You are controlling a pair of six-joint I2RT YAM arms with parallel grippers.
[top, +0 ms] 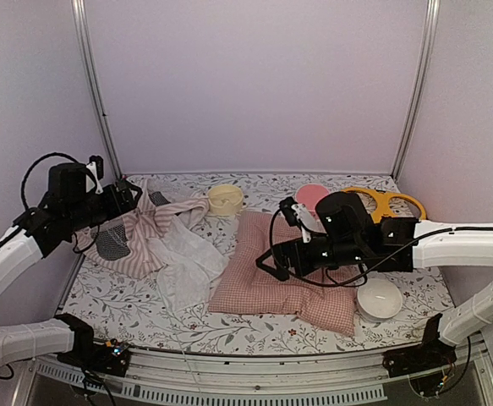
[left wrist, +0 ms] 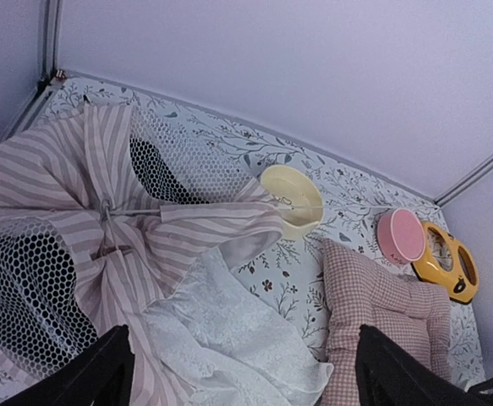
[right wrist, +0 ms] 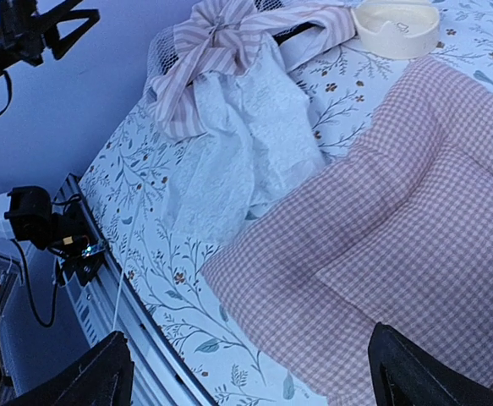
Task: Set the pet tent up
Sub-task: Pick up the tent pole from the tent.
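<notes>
The pet tent [top: 145,233] lies collapsed at the table's left: pink-and-white striped fabric with a black mesh window [top: 111,244] and its white sheer curtain [top: 187,258] spread toward the middle. It also shows in the left wrist view [left wrist: 77,211] and the right wrist view [right wrist: 229,34]. My left gripper [top: 132,196] is open and empty above the tent's far left part, its fingers [left wrist: 102,376] wide apart. My right gripper [top: 267,260] is open and empty over the left edge of the pink checked cushion [top: 288,275], its fingers [right wrist: 94,376] also wide apart.
A cream bowl [top: 225,200] stands behind the tent. A pink disc [top: 312,196] and a yellow ring-shaped item [top: 386,203] lie at the back right. A white bowl [top: 379,299] sits at the cushion's right front. A thin white pole [top: 178,338] reaches over the front edge.
</notes>
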